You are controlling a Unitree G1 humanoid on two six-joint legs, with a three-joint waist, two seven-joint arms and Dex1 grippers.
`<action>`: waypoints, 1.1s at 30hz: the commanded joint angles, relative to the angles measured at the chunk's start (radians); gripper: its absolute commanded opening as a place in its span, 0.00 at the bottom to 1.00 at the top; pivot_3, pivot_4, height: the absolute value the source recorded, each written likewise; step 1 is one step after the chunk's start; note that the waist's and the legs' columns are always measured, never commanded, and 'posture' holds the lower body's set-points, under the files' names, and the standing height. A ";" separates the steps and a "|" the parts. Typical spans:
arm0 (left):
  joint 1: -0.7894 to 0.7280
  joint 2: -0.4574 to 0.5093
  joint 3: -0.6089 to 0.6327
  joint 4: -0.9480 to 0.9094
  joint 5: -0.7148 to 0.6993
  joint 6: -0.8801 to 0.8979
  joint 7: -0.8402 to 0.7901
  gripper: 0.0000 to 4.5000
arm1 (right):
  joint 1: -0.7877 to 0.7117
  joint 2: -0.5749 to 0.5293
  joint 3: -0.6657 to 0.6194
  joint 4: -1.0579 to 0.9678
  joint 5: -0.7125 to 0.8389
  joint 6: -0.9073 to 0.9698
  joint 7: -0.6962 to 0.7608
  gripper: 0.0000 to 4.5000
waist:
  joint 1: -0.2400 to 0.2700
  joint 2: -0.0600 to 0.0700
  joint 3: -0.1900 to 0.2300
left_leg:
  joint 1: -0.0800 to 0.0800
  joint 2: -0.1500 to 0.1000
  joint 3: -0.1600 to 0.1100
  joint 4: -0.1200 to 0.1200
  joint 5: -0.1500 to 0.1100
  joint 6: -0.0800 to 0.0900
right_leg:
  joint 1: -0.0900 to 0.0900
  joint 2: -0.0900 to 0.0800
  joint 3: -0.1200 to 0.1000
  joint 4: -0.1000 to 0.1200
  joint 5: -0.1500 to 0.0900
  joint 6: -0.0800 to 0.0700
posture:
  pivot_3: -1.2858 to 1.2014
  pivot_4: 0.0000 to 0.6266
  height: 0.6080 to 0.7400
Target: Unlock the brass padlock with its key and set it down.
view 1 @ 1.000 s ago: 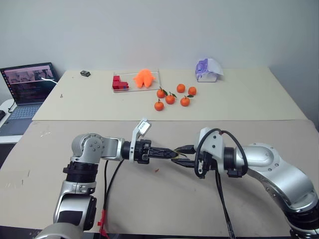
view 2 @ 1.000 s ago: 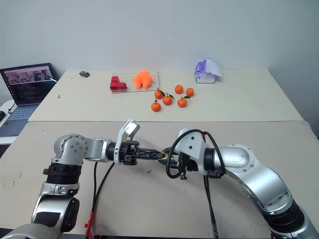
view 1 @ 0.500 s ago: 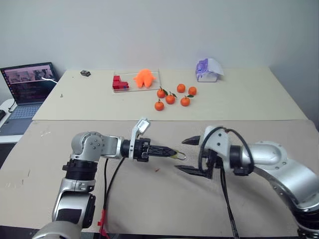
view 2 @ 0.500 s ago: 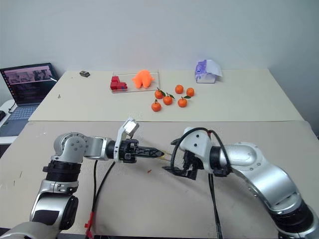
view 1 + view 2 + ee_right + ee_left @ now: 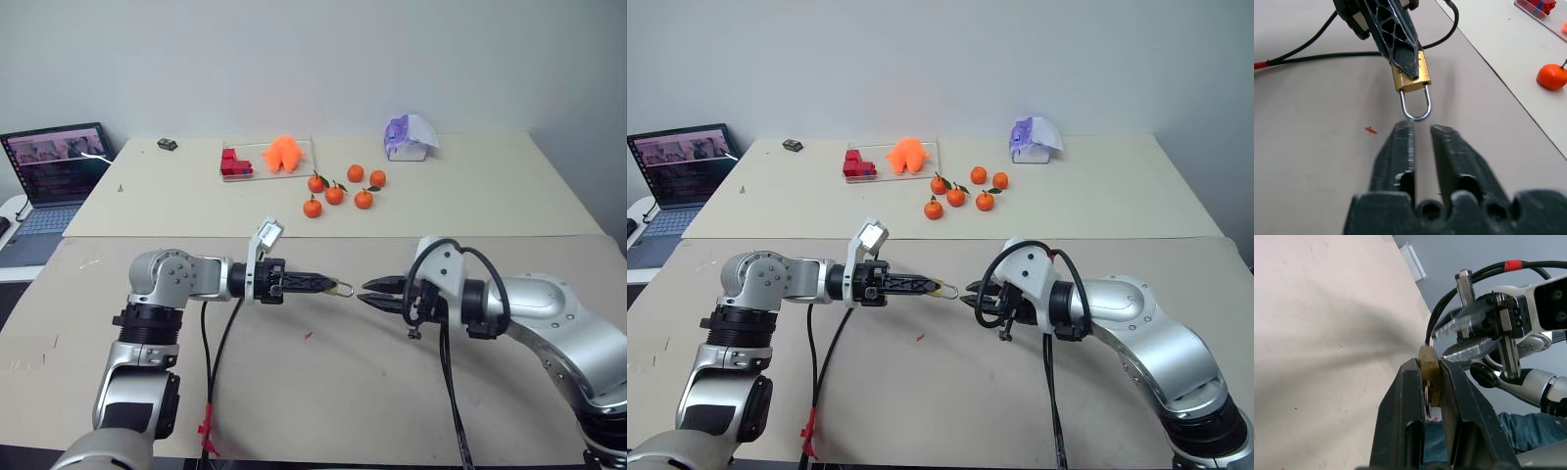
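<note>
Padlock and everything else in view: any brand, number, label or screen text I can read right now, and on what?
None can be read.
brass padlock: no legible marking on the faces shown.
laptop: screen is lit with lines of text, too small to read.
white tag on the left wrist: nothing legible.
purple and white object on the far table: markings too small to read.

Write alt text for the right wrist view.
The left gripper holds the brass padlock above the tan table, shackle toward the camera. The right gripper, nearly shut and empty, sits just short of the shackle. A tangerine lies beyond.
</note>
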 commanded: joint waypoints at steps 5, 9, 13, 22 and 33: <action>-0.004 -0.018 0.032 -0.033 -0.024 0.010 0.016 0.01 | -0.046 0.028 0.016 -0.020 0.015 -0.013 -0.009 0.01 | 0.001 0.001 0.000 | 0.000 0.000 0.000 0.000 0.000 0.000 | 0.000 0.000 0.000 0.000 0.000 0.000 | 0.52 0.24 0.96; 0.012 -0.037 0.034 -0.053 -0.031 0.025 0.037 0.01 | -0.052 0.040 0.048 -0.007 -0.020 -0.032 -0.024 0.01 | 0.000 0.001 0.000 | 0.000 0.000 0.000 0.000 0.000 0.000 | 0.000 0.000 0.000 0.000 0.000 0.000 | 0.52 0.24 0.96; 0.026 -0.027 0.032 -0.074 -0.034 0.044 0.037 0.01 | -0.055 0.050 0.074 0.006 -0.047 -0.047 -0.036 0.01 | 0.000 0.001 -0.001 | 0.000 0.000 0.000 0.000 0.000 0.000 | 0.000 0.000 0.000 0.000 0.000 0.000 | 0.52 0.24 0.96; 0.032 -0.033 0.063 -0.112 -0.055 0.086 0.049 0.01 | -0.040 0.055 0.097 0.035 -0.075 -0.084 -0.026 0.01 | 0.000 0.001 -0.001 | 0.000 0.000 0.000 0.000 0.000 0.000 | 0.000 0.000 0.000 0.000 0.000 0.000 | 0.52 0.24 0.96; 0.000 -0.033 0.116 -0.127 -0.086 0.123 0.078 0.01 | -0.003 0.039 0.103 0.071 -0.095 -0.134 0.002 0.01 | 0.000 0.001 -0.001 | 0.000 0.000 0.000 0.000 0.002 -0.003 | 0.000 0.000 0.000 0.000 0.000 0.000 | 0.52 0.24 0.96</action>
